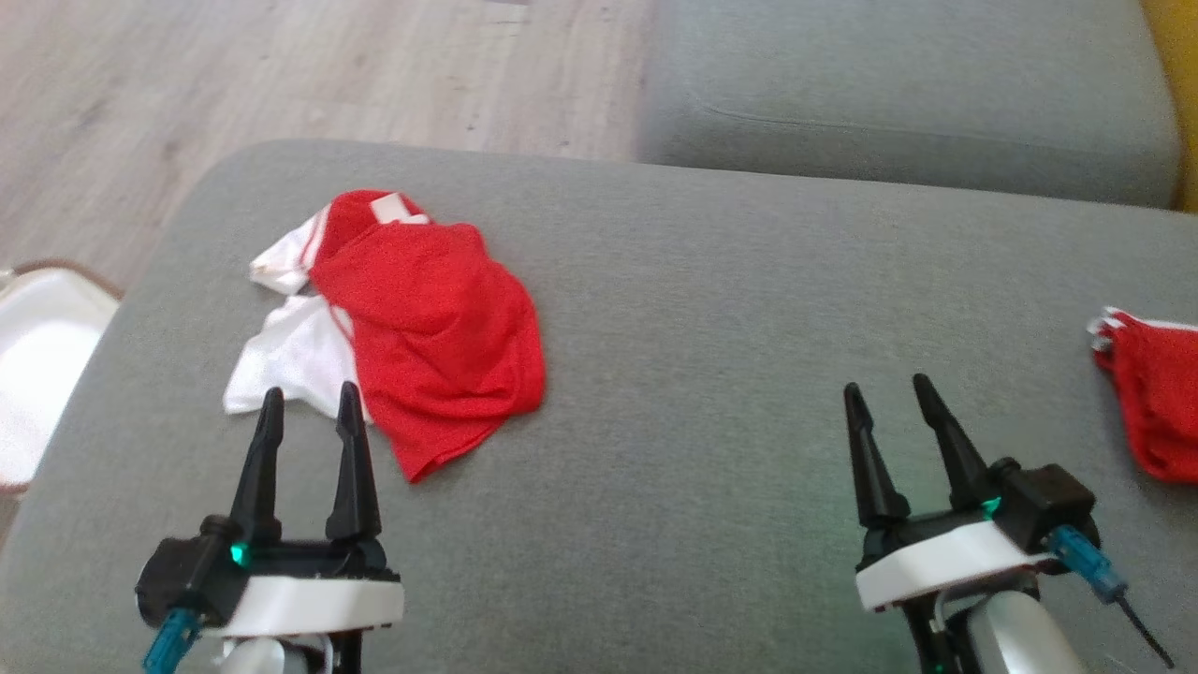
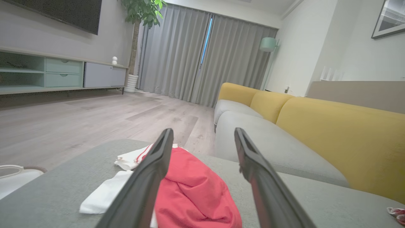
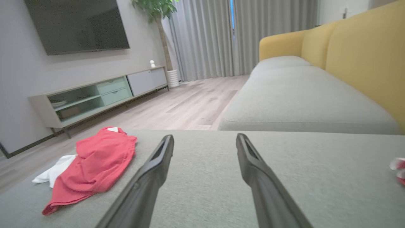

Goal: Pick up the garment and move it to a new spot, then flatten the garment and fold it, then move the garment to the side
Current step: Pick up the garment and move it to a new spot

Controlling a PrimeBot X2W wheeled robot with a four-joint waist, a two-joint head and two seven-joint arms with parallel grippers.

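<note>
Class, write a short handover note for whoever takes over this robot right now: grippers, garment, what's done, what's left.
Left gripper: open, empty, at the near edge of the garment, not gripping.
Right gripper: open, empty, above the grey cushion.
Garment: red and white, crumpled on the cushion's left part; another red cloth lies at its right edge.
Done: nothing yet.
Left: pick up, move, flatten, fold, set aside.

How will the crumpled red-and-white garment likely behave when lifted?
Probably floppy: the garment lies in soft folds on the grey cushion, so it should drape. Likely light, since the cloth looks thin. A pinch may lift only one layer.
</note>
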